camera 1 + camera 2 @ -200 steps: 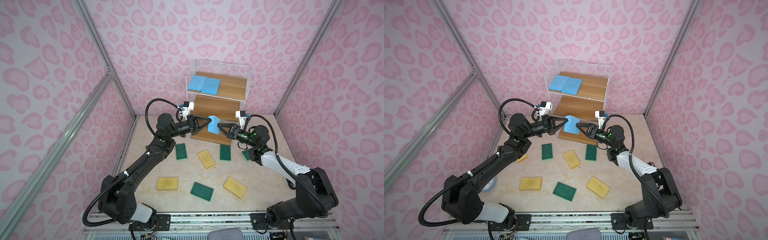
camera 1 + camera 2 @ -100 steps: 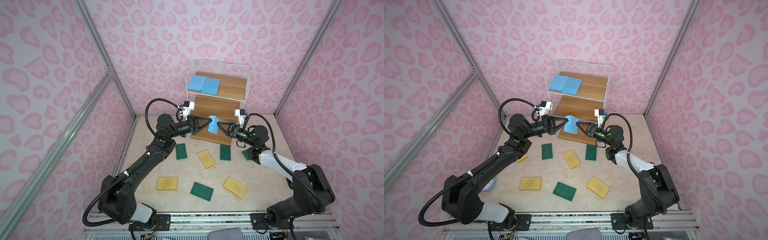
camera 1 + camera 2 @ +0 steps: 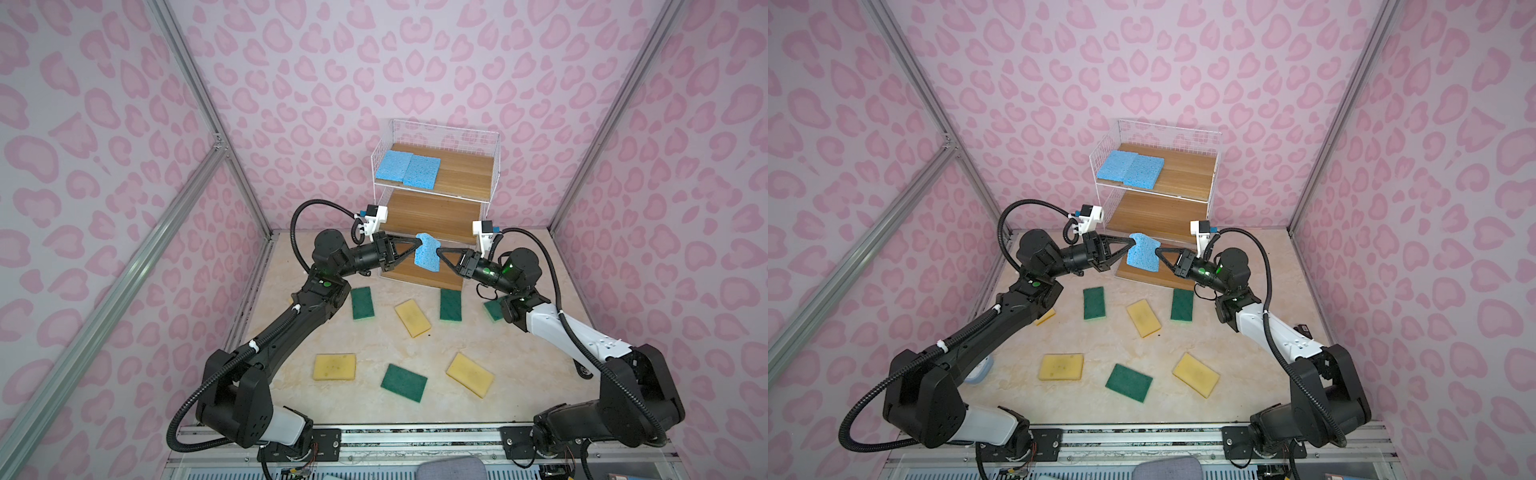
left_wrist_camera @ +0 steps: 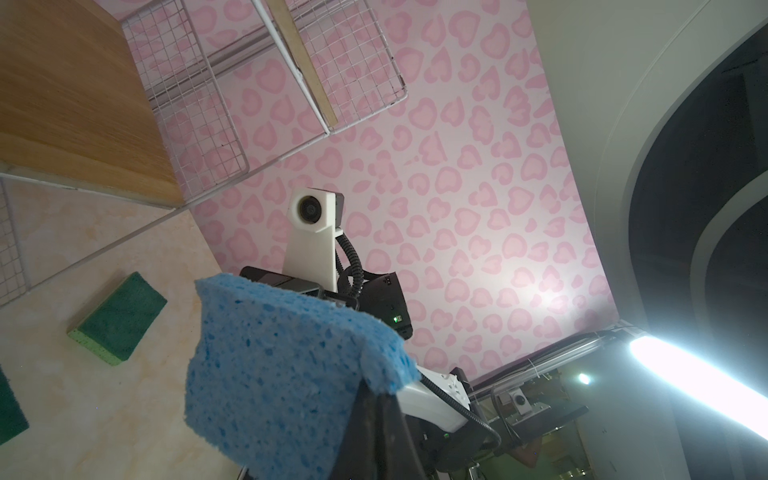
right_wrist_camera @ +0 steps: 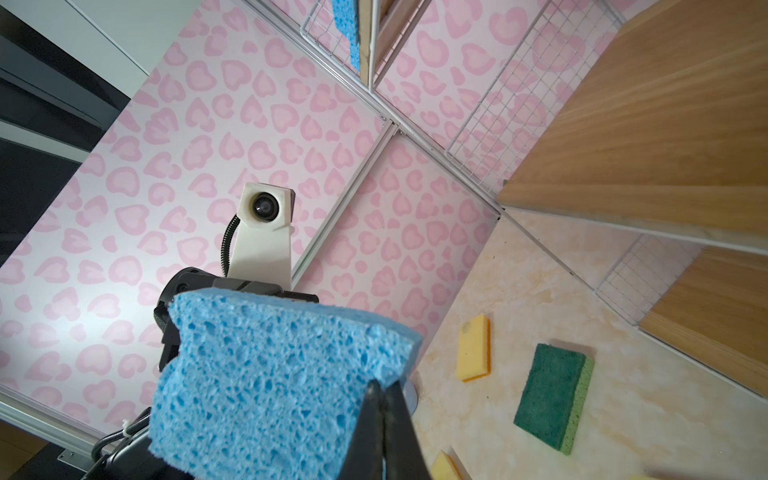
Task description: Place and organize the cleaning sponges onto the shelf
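In front of the shelf (image 3: 444, 134), seemingly over its lowest board (image 3: 436, 280), my left gripper (image 3: 417, 242) and right gripper (image 3: 439, 251) both clamp 1 upright blue sponge (image 3: 428, 259) at opposite edges. 2 other blue sponges (image 3: 407, 167) lie side by side on the top board (image 3: 463, 173).

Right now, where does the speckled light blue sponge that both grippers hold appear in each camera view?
In a top view: speckled light blue sponge near the middle, in front of the white wire shelf with light brown wooden boards.
In a top view: just left of the middle, same shelf behind.
Left wrist: large, close to the camera.
Right wrist: large, close to the camera.
Shared landmark: that shelf, visible in all four.
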`<action>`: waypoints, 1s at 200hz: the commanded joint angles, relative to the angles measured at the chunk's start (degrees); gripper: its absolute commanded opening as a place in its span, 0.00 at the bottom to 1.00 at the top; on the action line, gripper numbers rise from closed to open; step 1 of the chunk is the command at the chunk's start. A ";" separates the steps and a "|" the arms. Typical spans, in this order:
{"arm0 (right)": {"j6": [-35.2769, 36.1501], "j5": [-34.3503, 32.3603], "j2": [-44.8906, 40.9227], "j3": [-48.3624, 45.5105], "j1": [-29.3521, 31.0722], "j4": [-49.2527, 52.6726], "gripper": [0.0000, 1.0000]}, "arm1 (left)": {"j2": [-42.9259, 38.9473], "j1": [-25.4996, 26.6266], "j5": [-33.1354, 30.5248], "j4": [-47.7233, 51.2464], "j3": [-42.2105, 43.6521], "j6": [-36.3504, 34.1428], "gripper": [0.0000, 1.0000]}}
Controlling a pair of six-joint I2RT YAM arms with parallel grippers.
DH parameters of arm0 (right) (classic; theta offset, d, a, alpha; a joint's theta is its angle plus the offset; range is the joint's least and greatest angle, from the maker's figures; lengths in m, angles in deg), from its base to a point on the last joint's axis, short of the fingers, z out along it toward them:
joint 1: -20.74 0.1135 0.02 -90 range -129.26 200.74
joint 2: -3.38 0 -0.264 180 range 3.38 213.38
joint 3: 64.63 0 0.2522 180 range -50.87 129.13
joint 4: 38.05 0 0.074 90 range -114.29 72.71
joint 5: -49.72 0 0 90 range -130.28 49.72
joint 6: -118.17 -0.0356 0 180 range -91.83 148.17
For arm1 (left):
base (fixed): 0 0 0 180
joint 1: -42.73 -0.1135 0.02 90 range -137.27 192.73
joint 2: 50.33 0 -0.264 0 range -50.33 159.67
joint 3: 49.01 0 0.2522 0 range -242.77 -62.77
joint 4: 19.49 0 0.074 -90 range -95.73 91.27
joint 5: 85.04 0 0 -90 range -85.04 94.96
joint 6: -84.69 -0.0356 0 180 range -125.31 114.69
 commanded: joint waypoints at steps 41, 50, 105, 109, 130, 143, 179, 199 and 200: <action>10.22 -2.03 -4.45 0.22 -0.36 13.58 0.00 | -1.39 -2.20 1.25 3.43 3.77 -5.51 0.24; 11.29 -2.33 -4.99 -0.22 -0.36 15.33 0.00 | -1.52 -2.38 1.38 4.42 5.01 -6.75 0.35; 17.47 -4.12 -7.07 -1.12 -0.40 25.67 0.00 | -3.52 -3.93 -0.65 9.27 11.63 -15.28 0.65; 17.90 -4.27 -7.12 -1.06 -0.45 26.52 0.00 | -3.86 -4.06 -1.04 10.26 11.72 -16.35 0.65; 20.48 -5.58 -6.87 0.16 -0.49 31.86 0.00 | -5.40 -4.15 -3.34 18.28 10.79 -22.85 0.54; 21.91 -6.71 -6.61 1.21 -0.48 35.49 0.00 | -6.13 -4.16 -4.42 21.88 10.22 -25.51 0.46; 22.68 -7.62 -6.00 2.19 -0.58 37.42 0.00 | -7.46 -4.11 -7.43 28.81 9.96 -30.08 0.47; 22.79 -7.78 -5.45 3.07 -0.63 38.31 0.00 | -7.85 -3.84 -8.39 31.19 10.27 -31.86 0.57; 22.82 -7.79 -5.43 3.08 -0.58 38.35 0.00 | -7.87 -3.82 -8.49 31.32 10.28 -31.95 0.57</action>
